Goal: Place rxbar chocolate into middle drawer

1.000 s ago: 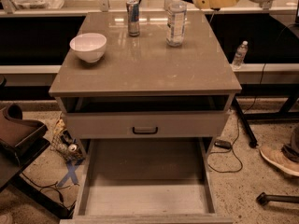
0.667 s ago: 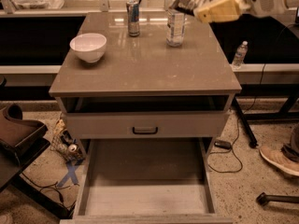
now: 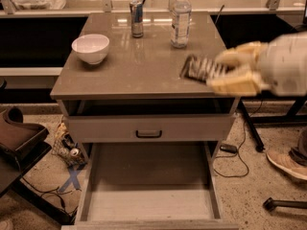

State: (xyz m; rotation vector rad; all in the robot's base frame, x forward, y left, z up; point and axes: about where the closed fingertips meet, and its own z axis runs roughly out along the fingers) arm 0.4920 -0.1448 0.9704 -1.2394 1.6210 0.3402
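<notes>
The grey cabinet (image 3: 144, 75) fills the middle of the frame, its flat top running from the upper centre down to mid-height. Below it, at the bottom centre, the middle drawer (image 3: 148, 206) stands pulled far out toward the camera; only its pale floor and low side walls show inside.

From the right edge the pale arm (image 3: 288, 63) reaches in at mid-height over the right front corner of the cabinet top. Its gripper (image 3: 217, 72) is narrowed around the rxbar chocolate (image 3: 198, 68), one yellowish finger above the bar and one below. The dark striped wrapper sticks out to the left of the fingers, above the top's right front part and well above the pulled-out drawer. The bar is held clear of the top.

Between the top and the pulled-out drawer sits a grey drawer front (image 3: 148, 127) with a small dark handle and a dark gap above it.

On the cabinet top, a white bowl (image 3: 90, 47) stands at the left, its inside plain white. A clear water bottle (image 3: 181, 17) stands upright at the back right of centre, and a slim can (image 3: 137, 19) is upright just left of it.
</notes>
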